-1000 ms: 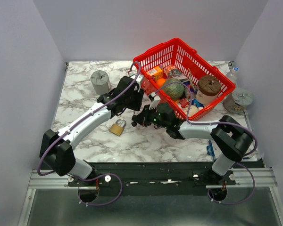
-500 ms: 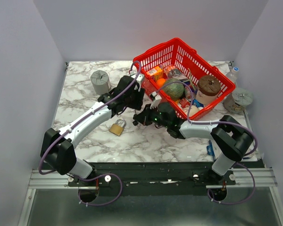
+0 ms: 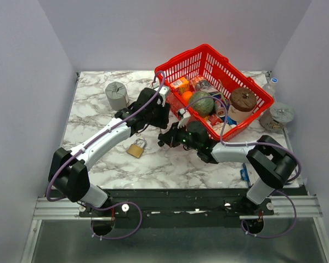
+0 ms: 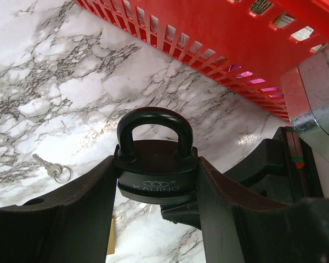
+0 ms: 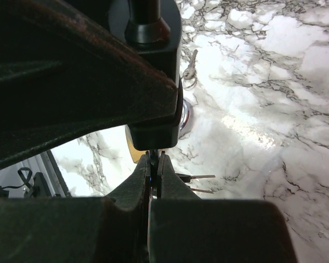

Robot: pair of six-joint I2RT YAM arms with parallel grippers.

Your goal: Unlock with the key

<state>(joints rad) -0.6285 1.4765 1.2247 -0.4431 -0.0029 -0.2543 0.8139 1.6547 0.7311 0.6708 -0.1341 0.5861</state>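
Note:
My left gripper (image 4: 156,181) is shut on the body of a black padlock (image 4: 156,164) and holds it above the marble with its shackle closed. From below, my right gripper (image 5: 154,156) is shut on the key (image 5: 155,159). Only a thin dark sliver of it shows between the fingers, right under the padlock's (image 5: 153,82) underside. Whether the blade is inside the lock is hidden. In the top view the left gripper (image 3: 162,118) and the right gripper (image 3: 163,138) meet just left of the basket. Two thin silver pins stick out beside the right fingers.
A red basket (image 3: 252,118) full of groceries stands close behind and to the right. A brass padlock (image 3: 136,148) lies on the marble below the grippers, and a loose silver key on a ring (image 4: 52,167) lies nearby. A grey cylinder (image 3: 116,94) is at the back left.
Both grippers have shifted a little toward the basket together. The grips look unchanged.

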